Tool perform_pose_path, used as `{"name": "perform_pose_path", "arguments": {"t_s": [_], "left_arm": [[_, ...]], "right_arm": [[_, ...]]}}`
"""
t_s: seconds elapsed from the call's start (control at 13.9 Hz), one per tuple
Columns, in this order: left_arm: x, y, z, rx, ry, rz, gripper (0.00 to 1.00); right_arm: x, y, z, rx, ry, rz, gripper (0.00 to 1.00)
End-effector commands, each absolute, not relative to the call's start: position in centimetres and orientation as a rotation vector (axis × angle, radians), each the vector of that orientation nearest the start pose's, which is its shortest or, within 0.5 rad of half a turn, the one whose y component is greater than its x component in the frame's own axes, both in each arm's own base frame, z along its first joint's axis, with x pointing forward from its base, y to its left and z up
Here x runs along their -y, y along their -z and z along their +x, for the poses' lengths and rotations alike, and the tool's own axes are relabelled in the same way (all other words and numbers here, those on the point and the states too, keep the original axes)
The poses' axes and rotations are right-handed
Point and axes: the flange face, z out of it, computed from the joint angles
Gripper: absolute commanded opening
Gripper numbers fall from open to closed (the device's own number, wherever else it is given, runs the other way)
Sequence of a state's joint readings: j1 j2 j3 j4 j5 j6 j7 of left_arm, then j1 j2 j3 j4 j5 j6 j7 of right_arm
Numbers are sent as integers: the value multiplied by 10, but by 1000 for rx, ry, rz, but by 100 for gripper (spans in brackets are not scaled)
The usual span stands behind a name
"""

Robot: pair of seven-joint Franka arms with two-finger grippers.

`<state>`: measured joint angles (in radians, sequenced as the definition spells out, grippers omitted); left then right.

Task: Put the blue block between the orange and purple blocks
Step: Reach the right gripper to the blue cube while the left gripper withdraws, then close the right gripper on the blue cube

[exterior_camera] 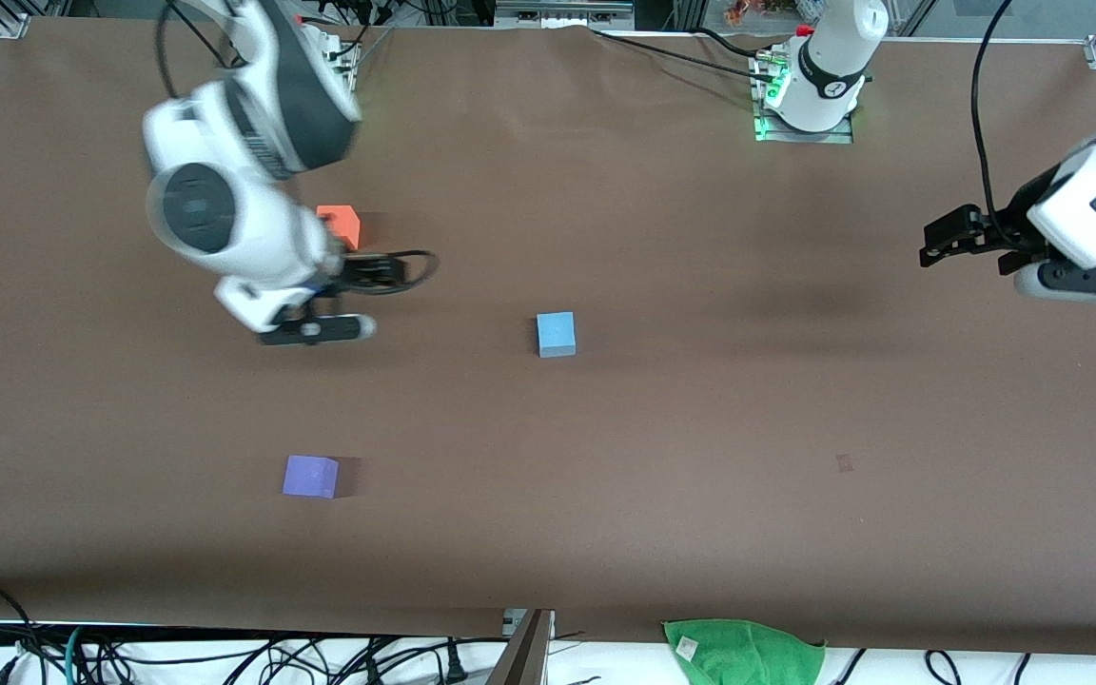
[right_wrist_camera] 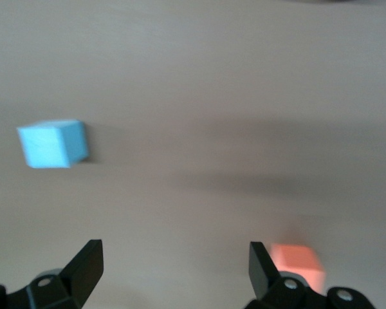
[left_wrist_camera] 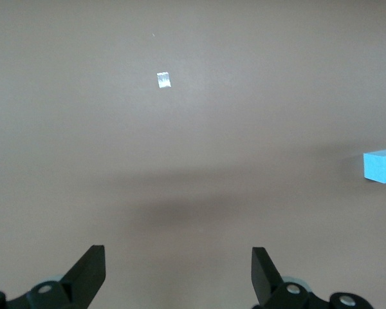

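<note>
Brown table cover, blue block mid-table, green cloth at near edge, left hand and right hand spread, empty.

Brown table cover; green cloth, cables at edge.

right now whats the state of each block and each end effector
blue block: resting on the table, free, mid-table
orange block: resting on the table, partly hidden by the right arm
purple block: resting on the table, nearest the front camera
right end effector: open, empty, above bare table beside the orange block
left end effector: open, empty, above bare table at the left arm's end, waiting
</note>
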<state>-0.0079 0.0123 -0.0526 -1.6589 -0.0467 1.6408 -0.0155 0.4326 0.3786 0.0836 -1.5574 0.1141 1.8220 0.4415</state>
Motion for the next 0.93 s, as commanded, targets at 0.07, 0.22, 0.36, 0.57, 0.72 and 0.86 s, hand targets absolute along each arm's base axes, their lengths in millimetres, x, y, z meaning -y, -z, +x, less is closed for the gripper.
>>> {"name": "perform_pose_path", "arguments": {"t_s": [0.07,0.22,0.36,0.57,0.72,0.86], "left_arm": [[38,-587,528,-118,-29,-3111,100],[38,-591,537,-113,-36,-3101,100],[43,-593,538,-90,-28,-3102,100],[50,-594,537,-72,-25,-3109,100],[51,-594,537,-74,-26,-3112,100],[50,-594,537,-74,-28,-3112,100]], "right_arm": [[-443,-346,544,-96,-105,-3027,100],[-477,-312,536,-79,9,-2985,100],[-497,-294,536,-66,91,-2955,100],[-518,-274,530,-88,151,-2997,100],[-528,-267,519,15,224,-3048,100],[-532,-257,514,66,245,-3073,100]]}}
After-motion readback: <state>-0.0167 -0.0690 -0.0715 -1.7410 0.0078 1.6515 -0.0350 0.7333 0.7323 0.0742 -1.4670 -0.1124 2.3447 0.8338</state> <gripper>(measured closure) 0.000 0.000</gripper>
